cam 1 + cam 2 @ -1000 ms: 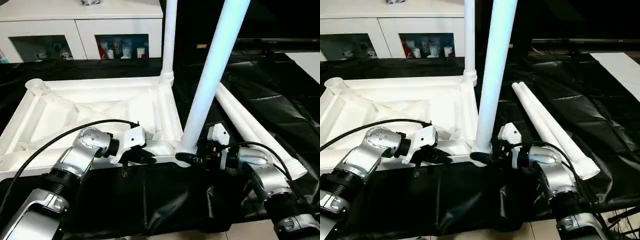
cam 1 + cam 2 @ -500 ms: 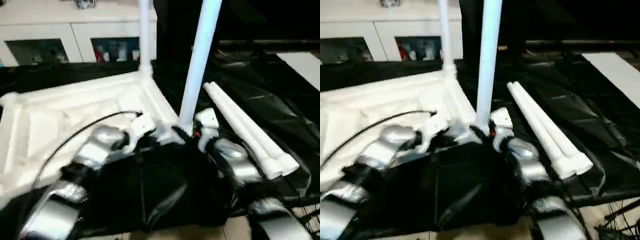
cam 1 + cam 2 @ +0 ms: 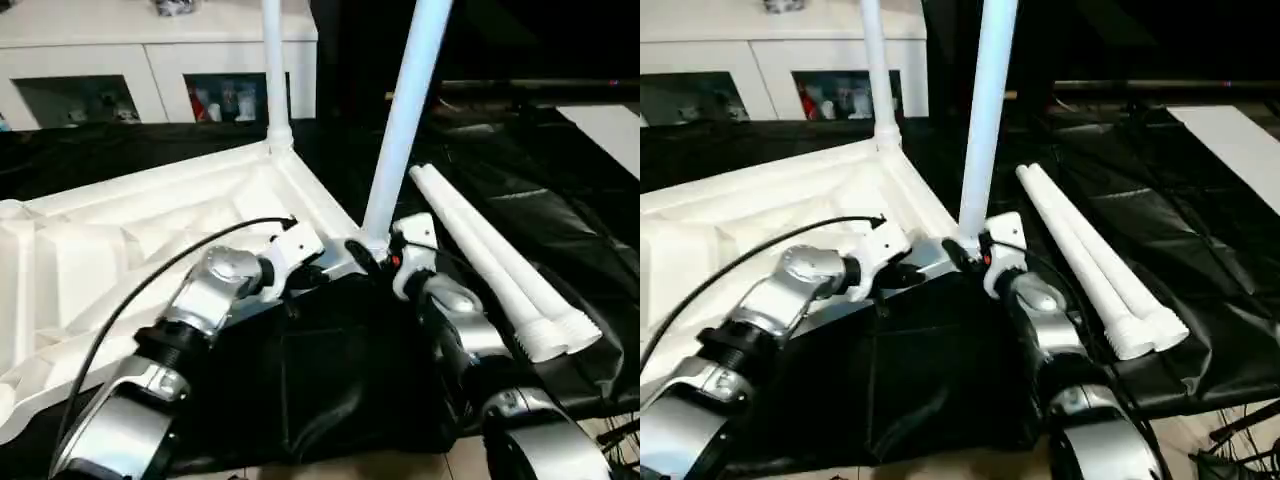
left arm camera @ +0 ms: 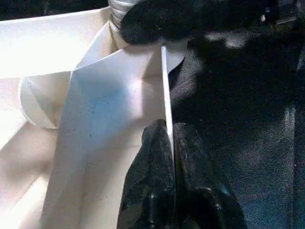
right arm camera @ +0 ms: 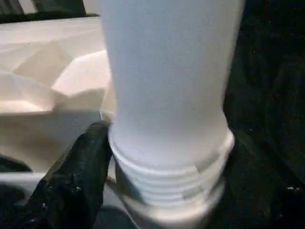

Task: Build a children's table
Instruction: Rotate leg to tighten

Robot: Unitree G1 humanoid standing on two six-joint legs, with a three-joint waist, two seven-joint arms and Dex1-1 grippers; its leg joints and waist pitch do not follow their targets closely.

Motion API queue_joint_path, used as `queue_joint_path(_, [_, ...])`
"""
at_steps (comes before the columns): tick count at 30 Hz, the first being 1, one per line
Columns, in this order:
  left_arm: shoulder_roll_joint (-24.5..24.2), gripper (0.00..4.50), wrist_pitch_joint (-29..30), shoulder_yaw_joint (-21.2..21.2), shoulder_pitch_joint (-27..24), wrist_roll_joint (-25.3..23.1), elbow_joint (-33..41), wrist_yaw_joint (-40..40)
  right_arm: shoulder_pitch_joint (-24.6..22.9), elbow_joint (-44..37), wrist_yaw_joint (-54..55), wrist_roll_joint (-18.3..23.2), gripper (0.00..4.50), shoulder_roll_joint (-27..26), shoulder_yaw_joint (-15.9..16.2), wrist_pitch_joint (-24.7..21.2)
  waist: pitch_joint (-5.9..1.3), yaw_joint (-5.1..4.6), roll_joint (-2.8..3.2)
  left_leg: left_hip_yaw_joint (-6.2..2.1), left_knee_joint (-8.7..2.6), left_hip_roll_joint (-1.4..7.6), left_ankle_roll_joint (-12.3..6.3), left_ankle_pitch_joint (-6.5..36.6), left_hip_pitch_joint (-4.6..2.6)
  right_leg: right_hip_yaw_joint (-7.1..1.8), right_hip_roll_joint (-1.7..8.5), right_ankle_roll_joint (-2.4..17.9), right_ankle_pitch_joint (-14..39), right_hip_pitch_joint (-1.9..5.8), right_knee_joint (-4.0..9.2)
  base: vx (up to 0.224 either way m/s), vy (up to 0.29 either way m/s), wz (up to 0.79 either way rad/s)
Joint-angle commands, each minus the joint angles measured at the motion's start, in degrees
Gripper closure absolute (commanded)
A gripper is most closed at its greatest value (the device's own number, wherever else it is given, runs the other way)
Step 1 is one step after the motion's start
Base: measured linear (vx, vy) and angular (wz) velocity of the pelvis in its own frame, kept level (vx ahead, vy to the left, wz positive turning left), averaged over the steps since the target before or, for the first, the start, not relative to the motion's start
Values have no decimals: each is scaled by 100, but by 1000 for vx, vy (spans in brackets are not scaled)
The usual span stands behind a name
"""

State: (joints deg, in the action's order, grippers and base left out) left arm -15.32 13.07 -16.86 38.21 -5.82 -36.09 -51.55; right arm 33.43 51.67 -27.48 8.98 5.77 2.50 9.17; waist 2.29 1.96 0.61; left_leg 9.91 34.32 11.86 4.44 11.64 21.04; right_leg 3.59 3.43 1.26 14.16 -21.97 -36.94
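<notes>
Tabletop, ribbed underside up, lies on the black cloth; two loose legs rest beside it. Left wrist view: left gripper pinches the top's thin edge wall. Right wrist view: right gripper straddles the upright leg at its threaded base in the near corner socket.

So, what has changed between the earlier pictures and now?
The table top has swung round: its near edge lay straight across before and now runs slanted, with the left end closer to the robot. Both arms turned with it. Unchanged: the left gripper stays pinched on the near rim, the right gripper stays at the near leg's base, the far leg stands, and the two loose legs lie at the right.
</notes>
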Motion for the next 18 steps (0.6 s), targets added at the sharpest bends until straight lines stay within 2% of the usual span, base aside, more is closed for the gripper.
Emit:
queue_joint_path(1, [-46,450,-212,-171,-205,108,50,-353,-91,-244,-309,13,55,95,141,-67,-339,22,-40,-24,-317,132,-728,40,-1,-294,443,1536,-1051,342,384,0,0,0])
queue_joint_path(3, [-115,450,-269,-179,-241,131,69,-467,-166,-446,-507,40,30,220,184,-98,-334,18,-43,-21,-322,147,-736,100,-10,-296,444,1523,-899,331,393,0,0,0])
queue_joint_path(5, [-200,450,-459,-188,-279,144,81,-620,-280,-705,-824,91,30,378,210,-149,-331,19,-42,-26,-331,156,-716,185,-14,-295,448,1500,-735,336,410,0,0,0])
queue_joint_path(6, [-316,450,-674,-183,-321,193,105,-847,-489,-1116,-1375,189,30,647,281,-298,-323,3,-55,-22,-337,160,-705,194,-10,-299,442,1497,-708,327,413,0,0,0])
queue_joint_path(7, [-316,450,-674,-183,-321,193,105,-847,-489,-1116,-1375,189,30,647,281,-298,-336,41,-47,-25,-322,165,-735,196,-35,-304,435,1459,-779,335,410,0,0,0])
queue_joint_path(8, [-406,450,-744,-168,-350,252,143,-1040,-648,-1412,-1819,269,30,864,343,-395,-325,24,-55,-20,-331,164,-744,187,-24,-310,435,1470,-825,325,404,0,0,0])
queue_joint_path(9, [-417,450,-752,-166,-353,259,148,-1062,-667,-1446,-1871,278,30,890,350,-406,-315,45,-57,-17,-335,153,-754,273,-28,-297,423,1456,-742,334,430,0,0,0])
queue_joint_path(11, [-670,450,-1024,-175,-429,468,333,-1757,-903,-1926,-2820,493,30,1293,428,-478,-315,50,-60,-23,-335,155,-730,374,-19,-300,428,1410,-580,346,438,0,0,0])
queue_joint_path(12, [-702,450,-1016,-163,-434,522,380,-1873,-908,-1964,-2945,510,30,1343,448,-457,-314,42,-65,-24,-334,157,-741,363,-4,-306,434,1413,-615,345,430,0,0,0])
queue_joint_path(15, [-755,450,-1007,-156,-397,553,387,-1998,-851,-1916,-3158,466,30,1424,537,-469,-307,27,-35,-16,-343,162,-690,404,-13,-288,429,1491,-475,308,441,0,0,0])
queue_joint_path(18, [-769,450,-1046,-150,-346,544,311,-1990,-792,-1826,-3213,425,30,1436,565,-440,-311,31,-42,-16,-344,168,-630,409,-38,-292,430,1537,-438,299,442,0,0,0])
